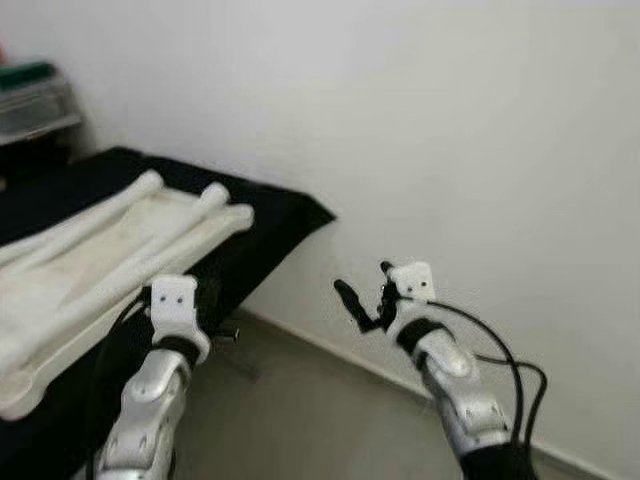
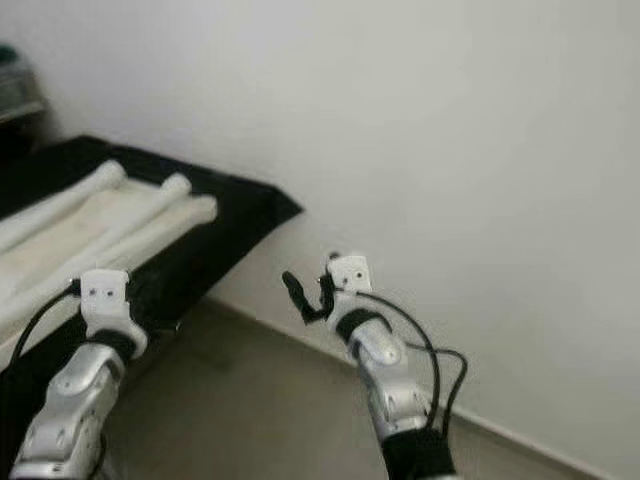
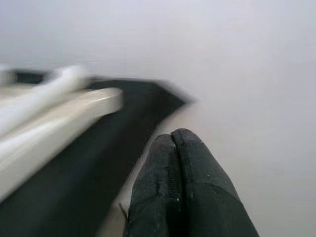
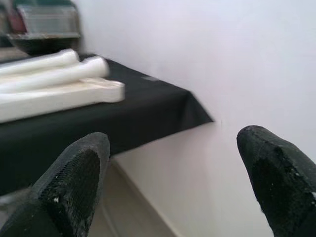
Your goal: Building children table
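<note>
The black-draped tabletop (image 1: pixel 270 215) carried the white table parts (image 1: pixel 110 250), just ahead of the left hand (image 3: pixel 185 192), which was pinched closed and empty. The right hand (image 4: pixel 173 182), spread wide and empty, hung well off toward the wall. A closed left hand reaching in would likely shove the round legs (image 1: pixel 180 215), rolling them off the edge.

1. No words, labels, brand marks or numbers can be read anywhere in these pictures (all four are soft and a little blurred, which doesn't help).
</note>
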`<state>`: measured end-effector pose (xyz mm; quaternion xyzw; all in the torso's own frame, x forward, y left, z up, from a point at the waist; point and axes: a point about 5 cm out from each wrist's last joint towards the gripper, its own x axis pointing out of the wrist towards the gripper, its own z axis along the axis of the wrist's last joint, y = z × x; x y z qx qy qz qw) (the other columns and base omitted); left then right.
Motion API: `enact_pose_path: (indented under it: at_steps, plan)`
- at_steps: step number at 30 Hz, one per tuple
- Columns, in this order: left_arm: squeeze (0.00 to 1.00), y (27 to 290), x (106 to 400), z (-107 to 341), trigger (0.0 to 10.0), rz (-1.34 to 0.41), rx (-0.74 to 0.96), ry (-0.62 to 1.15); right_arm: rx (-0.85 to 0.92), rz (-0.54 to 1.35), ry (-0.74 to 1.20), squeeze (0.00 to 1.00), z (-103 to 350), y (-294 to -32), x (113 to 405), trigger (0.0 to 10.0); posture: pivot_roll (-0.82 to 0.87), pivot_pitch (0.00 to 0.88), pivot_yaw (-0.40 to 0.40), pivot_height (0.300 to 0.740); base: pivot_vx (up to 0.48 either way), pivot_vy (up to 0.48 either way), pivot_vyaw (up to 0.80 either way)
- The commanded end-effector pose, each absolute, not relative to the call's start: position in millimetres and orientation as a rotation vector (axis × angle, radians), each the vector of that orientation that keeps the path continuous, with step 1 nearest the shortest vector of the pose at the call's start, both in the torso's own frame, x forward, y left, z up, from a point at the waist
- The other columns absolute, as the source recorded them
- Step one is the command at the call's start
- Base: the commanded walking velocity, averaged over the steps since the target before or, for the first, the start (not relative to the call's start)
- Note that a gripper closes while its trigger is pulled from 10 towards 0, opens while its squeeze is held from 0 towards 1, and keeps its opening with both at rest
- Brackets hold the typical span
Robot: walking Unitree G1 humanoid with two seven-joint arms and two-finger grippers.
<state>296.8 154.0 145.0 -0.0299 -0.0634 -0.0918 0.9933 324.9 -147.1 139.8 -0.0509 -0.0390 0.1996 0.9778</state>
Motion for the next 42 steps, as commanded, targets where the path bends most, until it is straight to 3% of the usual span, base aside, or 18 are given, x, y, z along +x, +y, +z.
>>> enact_pose_path:
  at_steps: [1,28,42]
  plan:
    - [0.00,165.1,295.5,148.5,10.0,-0.151,-0.052,-0.129,-0.083,0.499,-0.132,0.00,152.9,-127.8,326.2,10.0,-0.05,0.000,0.023,0.740,0.375,0.000,0.80]
    - [0.00,156.0,292.7,145.0,10.0,-0.167,-0.042,-0.108,-0.070,0.591,-0.193,0.00,169.6,-114.5,328.7,10.0,-0.04,0.000,0.006,0.740,0.367,0.000,0.80]
    - [0.00,155.8,293.2,146.2,10.0,-0.159,-0.055,-0.118,-0.062,0.592,-0.195,0.00,170.6,-112.7,329.6,10.0,-0.05,0.000,0.007,0.740,0.229,0.000,0.00]
